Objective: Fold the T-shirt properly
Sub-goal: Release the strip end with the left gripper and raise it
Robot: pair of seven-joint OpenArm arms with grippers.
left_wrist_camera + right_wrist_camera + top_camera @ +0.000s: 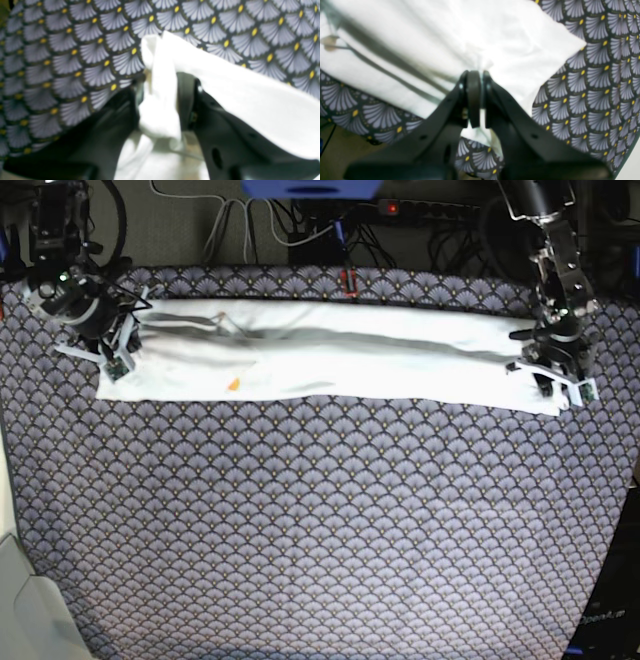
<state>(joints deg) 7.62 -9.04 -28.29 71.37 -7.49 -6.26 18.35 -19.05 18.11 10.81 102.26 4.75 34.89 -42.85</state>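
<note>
1. Base view: desk (320, 530) covered in dark cloth printed with grey fan scallops and yellow dots; cables and a power strip (420, 208) run along the far edge, against a dark backdrop.
2. T-shirt (340, 360): white, folded into a long narrow band lying across the far part of the desk, stretched between the two arms; grey shadowed creases run along its length, with one small orange mark near its front edge.
3. Right claw (476, 75): closed, pads pinching a gathered edge of the T-shirt (445, 37), with a cloth corner hanging past it.
4. Left claw (160, 82): a bunched white fold of the T-shirt (250, 100) sits between the jaws; they are still closing on it, and the wrist view is blurred.
5. Not made out: the print and the tag; only plain white cloth shows.
</note>
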